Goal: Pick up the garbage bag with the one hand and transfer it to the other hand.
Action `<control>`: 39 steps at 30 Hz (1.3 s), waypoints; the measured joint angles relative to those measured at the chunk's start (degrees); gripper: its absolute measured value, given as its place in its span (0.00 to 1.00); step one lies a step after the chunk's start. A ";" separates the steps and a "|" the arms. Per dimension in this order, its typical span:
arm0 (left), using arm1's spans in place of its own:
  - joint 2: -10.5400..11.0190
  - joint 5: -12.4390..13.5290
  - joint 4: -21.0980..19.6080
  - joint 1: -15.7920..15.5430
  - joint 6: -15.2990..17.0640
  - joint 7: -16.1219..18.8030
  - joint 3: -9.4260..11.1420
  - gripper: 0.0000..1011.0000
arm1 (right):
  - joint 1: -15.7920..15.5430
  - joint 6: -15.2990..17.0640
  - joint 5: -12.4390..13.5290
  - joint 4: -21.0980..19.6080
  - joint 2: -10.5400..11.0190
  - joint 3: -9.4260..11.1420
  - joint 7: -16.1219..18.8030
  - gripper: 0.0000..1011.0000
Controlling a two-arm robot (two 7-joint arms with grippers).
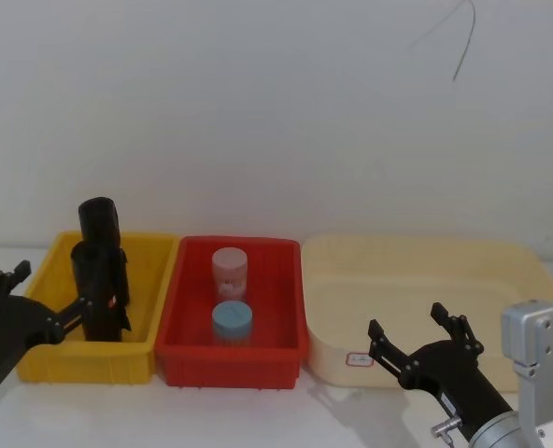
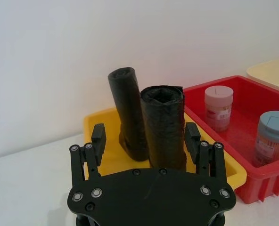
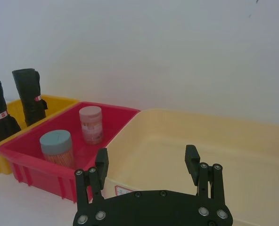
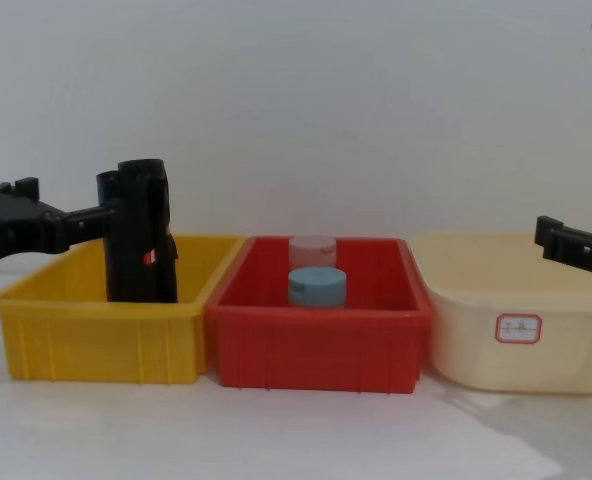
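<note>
Between the left end effector's [image 2: 145,129] wide-open jaws stands the garbage bag [image 2: 163,127], ungrasped.

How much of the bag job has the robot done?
Nothing is finished yet: the garbage bag stands upright in the yellow bin. In hand: the left gripper is open with a finger on each side of it. Left: close, lift, and pass it to the right gripper, open near the cream bin.

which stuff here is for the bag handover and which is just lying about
For the job: garbage bag roll between the open left gripper's jaws; open right gripper by the cream tub.
Just there: second roll, yellow bin, red bin, pink-lidded jar, blue-lidded jar.
</note>
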 joint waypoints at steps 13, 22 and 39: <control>-2.08 -0.58 3.10 -2.74 0.75 -2.44 0.91 0.99 | 0.00 0.00 0.00 0.00 0.00 0.00 0.00 0.99; -3.51 -0.26 5.23 -4.62 0.43 -3.08 1.20 0.99 | 0.00 0.00 0.00 0.00 0.00 0.00 0.00 0.99; -6.22 0.90 9.33 -8.09 -0.42 -3.89 1.67 0.79 | 0.00 0.00 0.00 0.00 0.00 0.00 0.00 0.99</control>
